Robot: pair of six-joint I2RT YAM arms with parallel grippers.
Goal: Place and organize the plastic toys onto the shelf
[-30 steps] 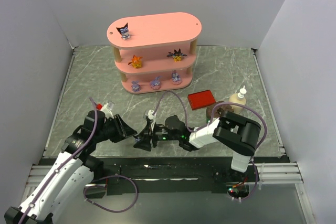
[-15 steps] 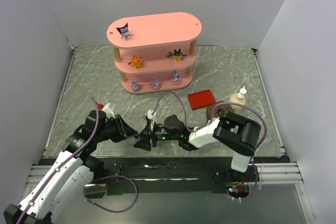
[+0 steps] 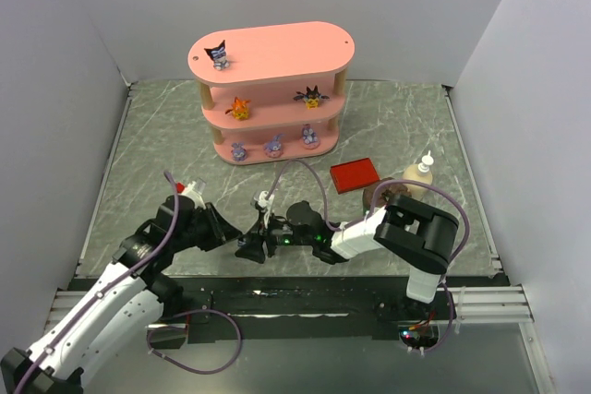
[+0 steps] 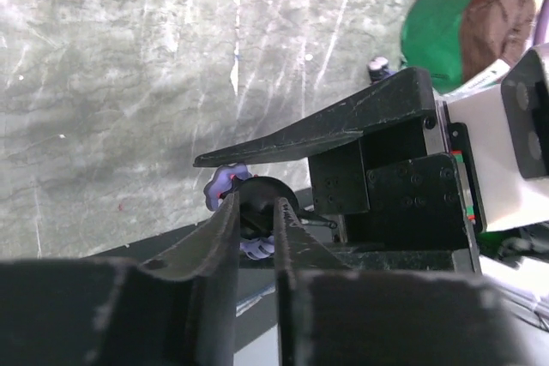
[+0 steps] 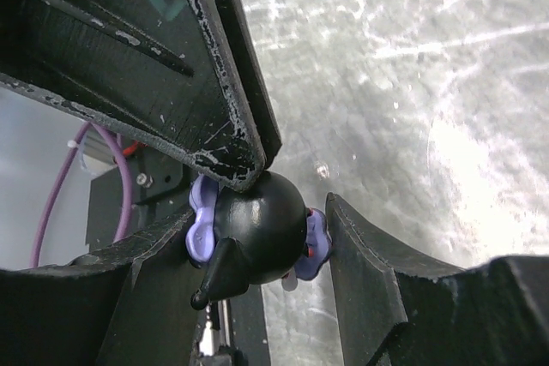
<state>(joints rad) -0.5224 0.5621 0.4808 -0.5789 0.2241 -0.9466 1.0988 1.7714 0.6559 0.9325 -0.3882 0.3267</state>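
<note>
Handover is the likely step: the dark figurine (image 5: 257,242) sits in the air at about 6 o'clock of the table, by its near edge, with both arms meeting on it. The right gripper (image 5: 262,222) clamps it, one finger against each purple side piece. The left gripper (image 4: 255,208) has its fingers narrow and seemingly pressed on the same toy, one tip resting at the head's 12 o'clock in the right wrist view. The toy looks like hard, glossy moulded plastic. It is probably very light and stiff, and its round black head would roll out of flat pads easily. The pointed ear and thin purple bits look like poor handholds, so a pinch low across the body, under the head's bulge, seems safest. The shelf (image 3: 277,53) stands well apart at 12 o'clock. One dark-eared toy (image 3: 219,54) stands on its top board at the 9 o'clock end, with bare space beside it.
</note>
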